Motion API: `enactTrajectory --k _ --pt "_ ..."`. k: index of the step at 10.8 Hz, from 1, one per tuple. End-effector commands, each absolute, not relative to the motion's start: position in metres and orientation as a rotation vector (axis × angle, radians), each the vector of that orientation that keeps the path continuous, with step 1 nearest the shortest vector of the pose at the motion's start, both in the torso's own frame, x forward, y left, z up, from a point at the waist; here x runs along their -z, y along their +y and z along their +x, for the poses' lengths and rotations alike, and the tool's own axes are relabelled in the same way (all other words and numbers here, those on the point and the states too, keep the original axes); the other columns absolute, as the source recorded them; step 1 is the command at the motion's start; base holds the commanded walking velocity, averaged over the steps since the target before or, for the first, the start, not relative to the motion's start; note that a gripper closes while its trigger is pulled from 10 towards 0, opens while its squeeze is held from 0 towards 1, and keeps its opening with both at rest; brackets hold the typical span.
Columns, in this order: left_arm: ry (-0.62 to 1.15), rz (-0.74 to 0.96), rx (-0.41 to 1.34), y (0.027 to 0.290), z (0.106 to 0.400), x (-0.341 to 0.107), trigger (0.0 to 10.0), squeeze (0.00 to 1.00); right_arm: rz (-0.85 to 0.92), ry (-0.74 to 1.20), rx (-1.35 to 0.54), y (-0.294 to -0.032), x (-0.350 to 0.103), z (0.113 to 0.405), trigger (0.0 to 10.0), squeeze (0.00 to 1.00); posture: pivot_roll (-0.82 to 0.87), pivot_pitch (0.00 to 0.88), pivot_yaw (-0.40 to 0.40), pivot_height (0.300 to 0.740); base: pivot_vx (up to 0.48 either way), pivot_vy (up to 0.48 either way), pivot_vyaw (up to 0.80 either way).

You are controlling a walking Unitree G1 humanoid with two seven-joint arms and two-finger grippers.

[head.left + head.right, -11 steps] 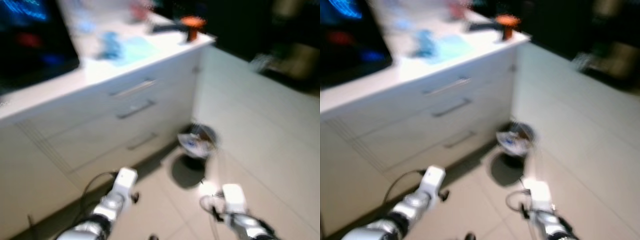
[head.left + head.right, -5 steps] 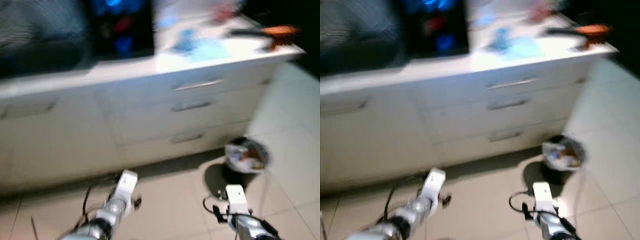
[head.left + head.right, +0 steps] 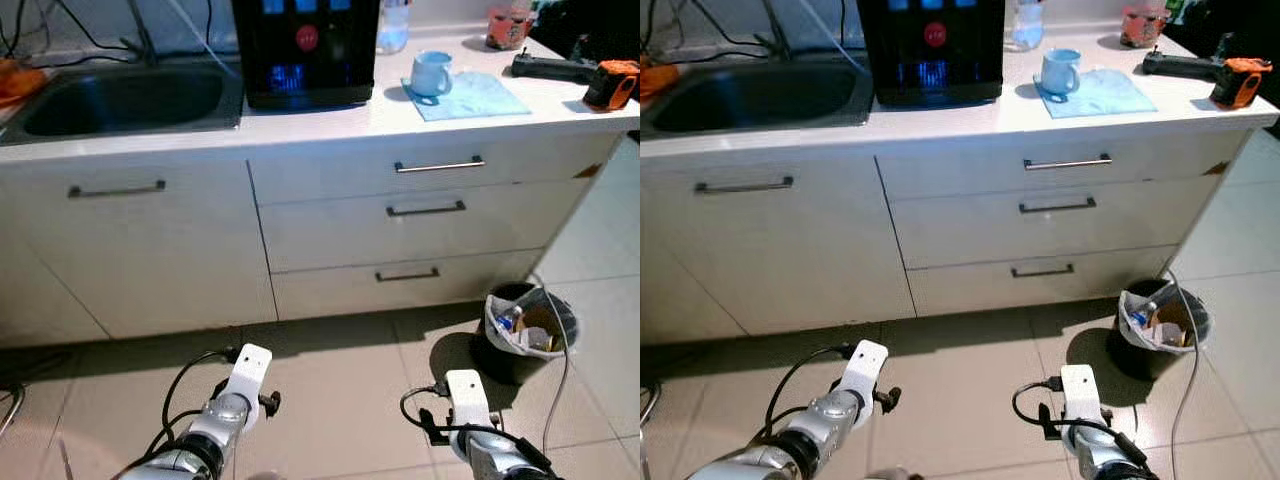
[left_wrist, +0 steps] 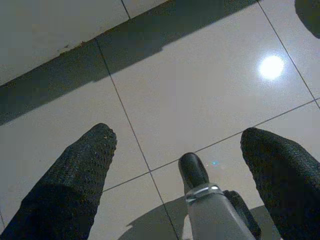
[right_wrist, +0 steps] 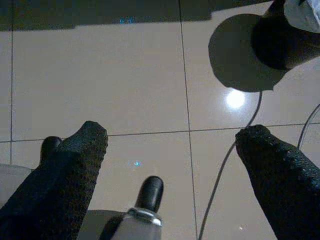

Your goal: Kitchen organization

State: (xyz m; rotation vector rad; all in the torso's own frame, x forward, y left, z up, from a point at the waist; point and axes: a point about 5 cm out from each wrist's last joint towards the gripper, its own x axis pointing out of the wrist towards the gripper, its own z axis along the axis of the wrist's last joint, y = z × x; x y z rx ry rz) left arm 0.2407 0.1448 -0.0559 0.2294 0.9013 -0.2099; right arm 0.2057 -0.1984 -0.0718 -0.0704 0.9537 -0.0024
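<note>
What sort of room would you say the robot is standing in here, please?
Most likely a home kitchen: a white counter holds a sink and a blue mug, with drawers beneath and a small bin on the tiled floor.

Sink and orange tool cut by frame edges

A home kitchen: sink, drawers, mug.
</note>
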Motion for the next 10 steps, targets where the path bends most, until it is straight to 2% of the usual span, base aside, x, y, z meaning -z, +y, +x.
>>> enactTrajectory --k 1,9,10 --pt "0.9 0.243 0.199 0.1491 0.2435 0.054 10.0 0.0 -0.066 0.953 -0.007 -0.1948 0.071 0.2083 10.0 0.0 0.05 0.0 0.047 0.74 0.0 0.48 0.0" --pt "0.917 0.249 0.197 0.1509 0.2398 0.0565 10.0 0.0 -0.055 0.945 -0.009 -0.1945 0.0711 0.2078 10.0 0.0 0.05 0.0 0.048 0.74 0.0 0.479 0.0" --pt "0.905 0.252 0.202 0.1505 0.2403 0.056 10.0 0.0 -0.051 0.941 -0.007 -0.1946 0.0705 0.2088 10.0 0.0 0.05 0.0 0.05 0.74 0.0 0.0 0.0"
